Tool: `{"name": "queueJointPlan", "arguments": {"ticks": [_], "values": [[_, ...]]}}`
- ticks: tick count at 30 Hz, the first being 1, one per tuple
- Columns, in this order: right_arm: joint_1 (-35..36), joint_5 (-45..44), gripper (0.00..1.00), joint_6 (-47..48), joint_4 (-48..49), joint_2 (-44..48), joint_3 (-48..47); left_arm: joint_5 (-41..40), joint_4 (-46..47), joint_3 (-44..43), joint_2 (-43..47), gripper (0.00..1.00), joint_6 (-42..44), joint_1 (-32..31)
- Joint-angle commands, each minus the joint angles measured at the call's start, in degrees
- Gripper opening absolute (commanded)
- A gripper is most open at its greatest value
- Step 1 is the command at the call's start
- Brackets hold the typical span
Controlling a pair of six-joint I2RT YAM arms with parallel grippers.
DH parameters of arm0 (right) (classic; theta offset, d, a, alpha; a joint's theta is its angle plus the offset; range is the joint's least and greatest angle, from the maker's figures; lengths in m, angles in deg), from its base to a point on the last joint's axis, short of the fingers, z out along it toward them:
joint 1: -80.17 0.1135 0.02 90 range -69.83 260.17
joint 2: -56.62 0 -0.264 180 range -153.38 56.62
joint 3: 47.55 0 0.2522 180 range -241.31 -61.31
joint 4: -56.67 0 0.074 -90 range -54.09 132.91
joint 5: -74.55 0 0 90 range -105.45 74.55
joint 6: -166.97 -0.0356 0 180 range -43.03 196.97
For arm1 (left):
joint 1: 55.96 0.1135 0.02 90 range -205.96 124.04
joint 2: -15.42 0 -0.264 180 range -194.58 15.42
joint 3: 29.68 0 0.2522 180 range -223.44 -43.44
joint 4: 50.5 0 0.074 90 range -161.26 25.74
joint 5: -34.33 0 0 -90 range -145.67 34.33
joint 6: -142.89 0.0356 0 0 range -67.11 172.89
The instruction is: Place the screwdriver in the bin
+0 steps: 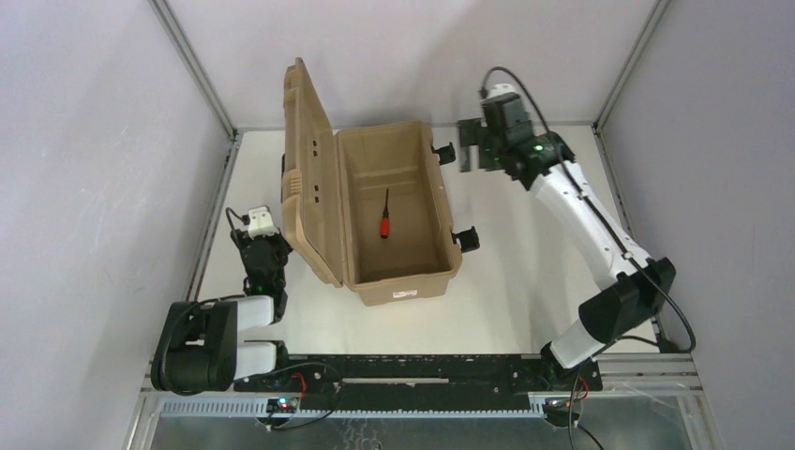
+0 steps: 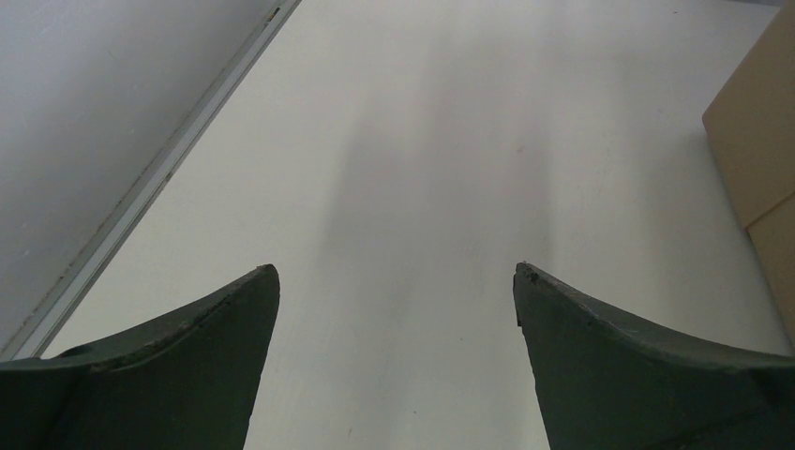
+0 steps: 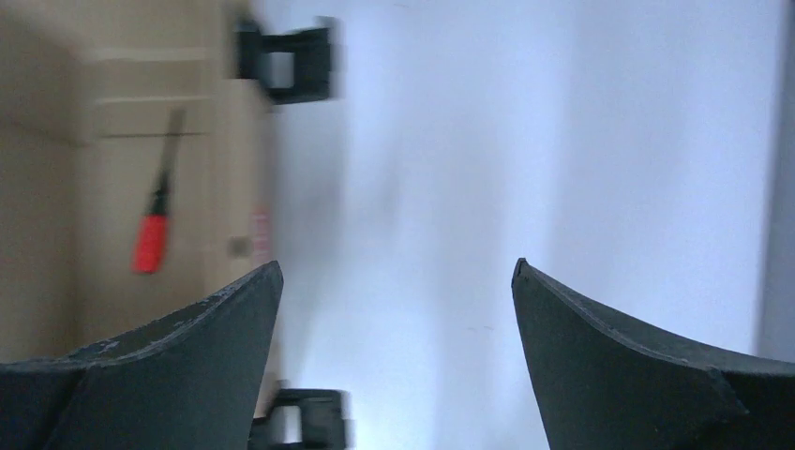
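Top external: screwdriver (image 1: 384,223) lies flat on floor of bin (image 1: 403,289), lid up. Long axis runs along bin's length, red handle toward bases. Right jaws wide apart, empty, raised just outside bin's far-right wall; driver sits to their left, over that wall. Left jaws apart, empty, by lid. Task looks done. Bare tabletop (image 1: 525,281) right of bin gives room to retreat.

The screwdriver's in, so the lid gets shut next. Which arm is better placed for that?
Probably the left. The left gripper sits open beside the raised lid on the left side of the bin; the right gripper, also open, is across the bin by its latches.
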Motion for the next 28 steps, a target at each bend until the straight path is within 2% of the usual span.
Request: {"name": "queueJointPlan", "arguments": {"ticks": [1, 6, 12, 19, 28], "values": [[-8.9, 0.0, 1.00, 4.3, 1.6, 6.9, 5.3, 0.3, 4.0, -2.3, 0.7, 1.00, 0.6, 0.4], [-21.8, 4.5, 1.00, 6.6, 4.4, 11.7, 9.8, 0.2, 4.0, -2.3, 0.7, 1.00, 0.6, 0.4], [-32.2, 12.2, 1.00, 5.5, 5.2, 13.7, 11.8, 0.2, 4.0, -2.3, 0.7, 1.00, 0.6, 0.4], [-33.7, 9.9, 1.00, 4.2, 9.9, 18.3, 18.8, 0.2, 4.0, -2.3, 0.7, 1.00, 0.6, 0.4], [-34.2, 10.0, 1.00, 3.1, 9.1, 18.7, 20.0, 0.3, 4.0, -2.3, 0.7, 1.00, 0.6, 0.4]]}}
